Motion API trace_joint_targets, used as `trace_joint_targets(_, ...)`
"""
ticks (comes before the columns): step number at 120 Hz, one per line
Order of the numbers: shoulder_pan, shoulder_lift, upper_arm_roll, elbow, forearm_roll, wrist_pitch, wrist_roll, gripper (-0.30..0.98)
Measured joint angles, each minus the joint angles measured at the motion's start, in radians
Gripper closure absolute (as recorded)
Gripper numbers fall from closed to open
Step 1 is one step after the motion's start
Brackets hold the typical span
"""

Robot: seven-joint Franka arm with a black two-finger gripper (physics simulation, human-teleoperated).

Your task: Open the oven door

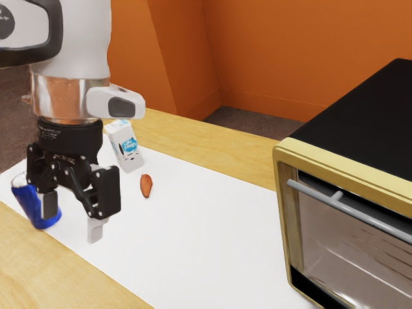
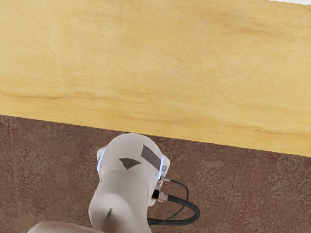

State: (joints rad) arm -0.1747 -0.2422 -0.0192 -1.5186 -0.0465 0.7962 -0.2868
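In the exterior view my gripper (image 1: 72,222) hangs at the left, pointing down, its two fingers spread apart with nothing held between them. The oven (image 1: 360,138) stands at the exterior view's right, black on top with a yellow-gold front frame. Its glass door (image 1: 347,251) is closed, with a grey bar handle (image 1: 360,211) running across the upper part. A wide stretch of table separates the gripper from the handle.
A blue can (image 1: 33,206) stands tilted beside the gripper. A white carton (image 1: 123,147) and a small reddish-brown item (image 1: 146,186) lie on the white mat (image 1: 199,225). The wrist view has the wooden table (image 2: 155,68) and the arm's base (image 2: 126,179).
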Motion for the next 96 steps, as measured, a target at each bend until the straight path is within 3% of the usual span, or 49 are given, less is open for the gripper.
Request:
trace_joint_targets(14, -0.005, 0.001, 0.037, -0.011, -0.007, 0.186, -0.119, 0.0)
trace_joint_targets(32, -0.025, -0.009, 0.027, 0.044, 0.004, 0.32, -0.241, 0.0)
trace_joint_targets(41, -0.05, -0.192, 0.02, -0.188, 0.003, 0.478, -0.291, 0.0)
trace_joint_targets(47, -0.061, -0.237, 0.015, -0.277, -0.025, 0.592, -0.324, 0.0)
trace_joint_targets(67, -0.167, -0.167, 0.014, -0.321, -0.158, 0.942, -0.483, 0.0)
trace_joint_targets(96, -0.27, -0.119, 0.055, -0.326, -0.199, 1.198, -0.706, 0.0)
